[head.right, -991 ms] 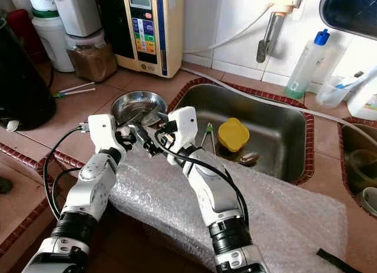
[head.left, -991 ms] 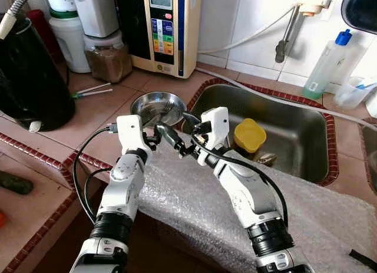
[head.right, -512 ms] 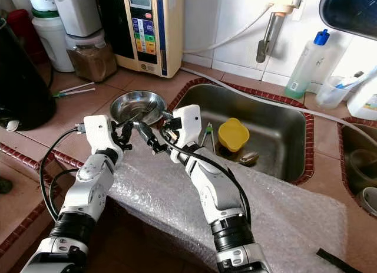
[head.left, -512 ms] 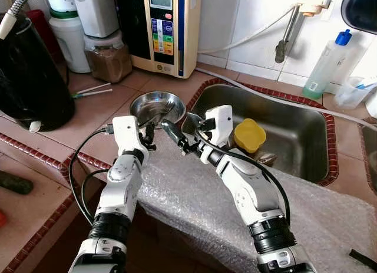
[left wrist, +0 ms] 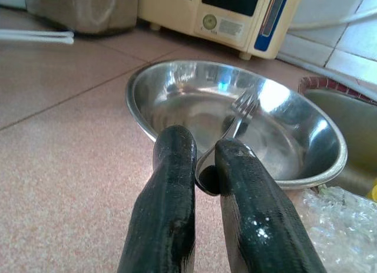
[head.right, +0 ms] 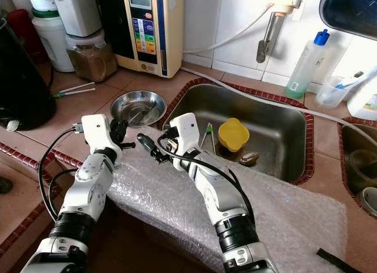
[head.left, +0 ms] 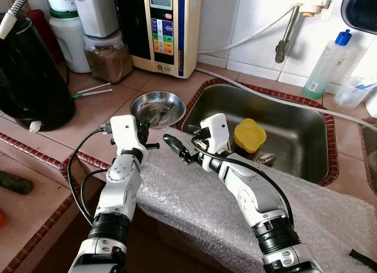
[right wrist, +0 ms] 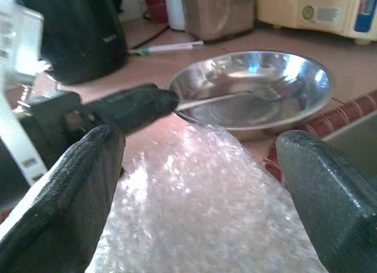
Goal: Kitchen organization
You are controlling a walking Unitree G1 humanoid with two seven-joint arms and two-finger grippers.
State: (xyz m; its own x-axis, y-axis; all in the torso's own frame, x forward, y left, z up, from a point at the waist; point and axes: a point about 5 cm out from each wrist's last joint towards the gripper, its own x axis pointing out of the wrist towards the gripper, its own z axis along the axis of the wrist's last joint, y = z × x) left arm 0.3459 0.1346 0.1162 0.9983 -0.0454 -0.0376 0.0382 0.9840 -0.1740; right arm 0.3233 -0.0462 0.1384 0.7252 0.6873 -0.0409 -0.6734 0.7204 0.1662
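Left wrist: left tool (left wrist: pixel 206 167) pinches fork (left wrist: pixel 238 117) over bowl rim (left wrist: pixel 177 149); right tool (head.left: pixel 177 148) agape, empty.

Counter: we see a tiled counter (head.left: pixel 94 105) in terracotta colour, with a sink (head.left: pixel 294 131) set in it.
On it: steel bowl (head.left: pixel 158 108), bubble wrap (head.left: pixel 194 196) over the front edge, brown jar (head.left: pixel 109 58), straws (head.left: pixel 91 91), black kettle (head.left: pixel 29 72), cream appliance (head.left: pixel 165 28).

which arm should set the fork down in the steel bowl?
Left, probably. The left gripper is shut on the fork, whose tines already sit over the steel bowl. The right gripper is open above the bubble wrap, holding nothing.
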